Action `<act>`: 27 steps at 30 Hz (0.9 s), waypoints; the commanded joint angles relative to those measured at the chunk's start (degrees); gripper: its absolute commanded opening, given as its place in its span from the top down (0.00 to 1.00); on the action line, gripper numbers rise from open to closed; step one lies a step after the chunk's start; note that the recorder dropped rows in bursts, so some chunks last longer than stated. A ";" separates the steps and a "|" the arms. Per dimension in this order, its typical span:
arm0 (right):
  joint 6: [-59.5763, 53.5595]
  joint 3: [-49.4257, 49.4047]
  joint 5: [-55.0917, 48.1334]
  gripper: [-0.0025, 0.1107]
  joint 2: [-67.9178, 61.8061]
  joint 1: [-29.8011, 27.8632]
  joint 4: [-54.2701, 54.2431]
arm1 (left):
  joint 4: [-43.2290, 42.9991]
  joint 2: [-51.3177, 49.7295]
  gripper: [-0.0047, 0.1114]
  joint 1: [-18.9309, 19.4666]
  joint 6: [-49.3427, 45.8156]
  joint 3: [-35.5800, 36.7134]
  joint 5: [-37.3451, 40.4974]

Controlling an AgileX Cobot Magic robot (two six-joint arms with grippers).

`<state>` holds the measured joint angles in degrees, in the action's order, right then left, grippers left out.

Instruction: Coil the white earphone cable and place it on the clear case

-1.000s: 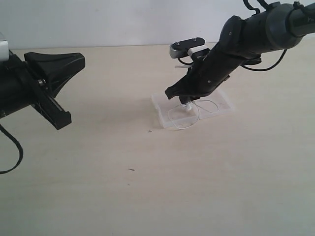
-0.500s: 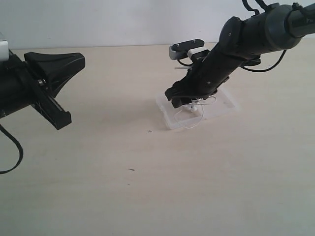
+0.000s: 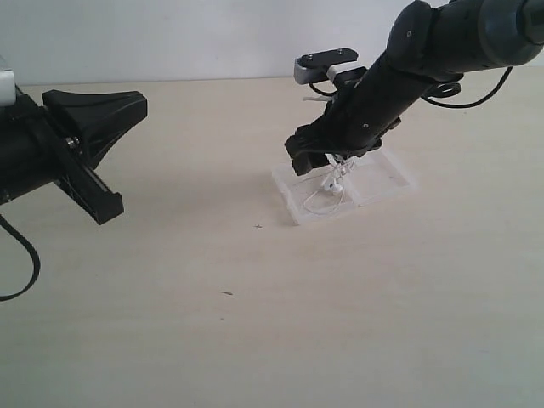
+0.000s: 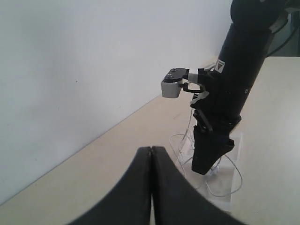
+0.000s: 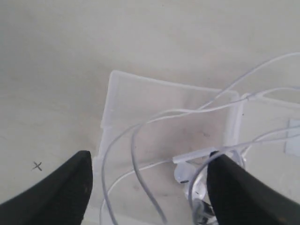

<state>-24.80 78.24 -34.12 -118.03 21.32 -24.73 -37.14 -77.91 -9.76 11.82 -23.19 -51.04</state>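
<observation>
The clear case point(image 3: 387, 174) lies open and flat on the table, right of the middle. The white earphone cable point(image 3: 327, 201) rests on its left half in loose loops, with an earbud point(image 3: 328, 181) in them. My right gripper point(image 3: 316, 163) hangs open just above that half; a few strands rise from the loops to one of its fingers. In the right wrist view, the cable point(image 5: 136, 140) and earbuds point(image 5: 186, 172) lie on the case point(image 5: 140, 101) between the gripper's point(image 5: 154, 187) spread fingers. My left gripper point(image 3: 127, 106) stays shut and empty at the far left, and is also seen shut point(image 4: 151, 150).
A small white patch point(image 5: 293, 136) shows on the case's other half. A tiny dark cross mark point(image 3: 258, 226) and a short dark speck point(image 3: 227, 293) lie on the beige table point(image 3: 255, 323). A pale wall point(image 3: 170, 34) runs behind the far edge.
My right gripper has risen and drawn back a little toward the upper right, pulling some cable strands up. The case has slid slightly right. The left arm has not moved.
</observation>
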 commanded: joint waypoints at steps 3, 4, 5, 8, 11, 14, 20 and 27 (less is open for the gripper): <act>4.40 -0.11 -1.96 0.39 0.60 -0.01 1.94 | 0.31 -0.10 0.96 0.10 0.24 0.30 -1.16; 5.91 -0.11 -2.22 0.39 0.60 -0.01 3.25 | 0.31 -0.10 0.96 0.10 0.24 0.30 -1.16; 7.16 -0.11 -2.42 0.39 0.60 -0.01 4.35 | 0.31 -0.10 0.96 0.10 0.24 0.30 -1.16; 10.02 -0.11 -3.51 0.39 0.60 -0.01 7.08 | 0.31 -0.10 0.96 0.10 0.21 0.30 -1.36; 10.14 -0.11 -4.16 0.39 0.60 -0.01 7.33 | 0.20 -0.10 0.96 0.10 0.21 0.30 -1.29; 10.14 0.56 -6.18 0.39 0.60 -0.01 7.33 | 0.22 -0.10 0.96 0.10 0.36 0.30 -1.40; 16.45 5.61 -13.26 0.39 0.60 -0.01 11.56 | 0.08 -0.10 0.96 0.10 0.50 0.30 -1.39; 19.10 5.61 -14.74 0.39 -1.33 -0.01 14.61 | -0.08 -0.10 0.96 0.10 0.63 0.30 -1.39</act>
<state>-7.26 83.40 -48.06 -119.35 21.32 -12.59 -37.14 -77.91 -9.76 12.04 -23.19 -51.47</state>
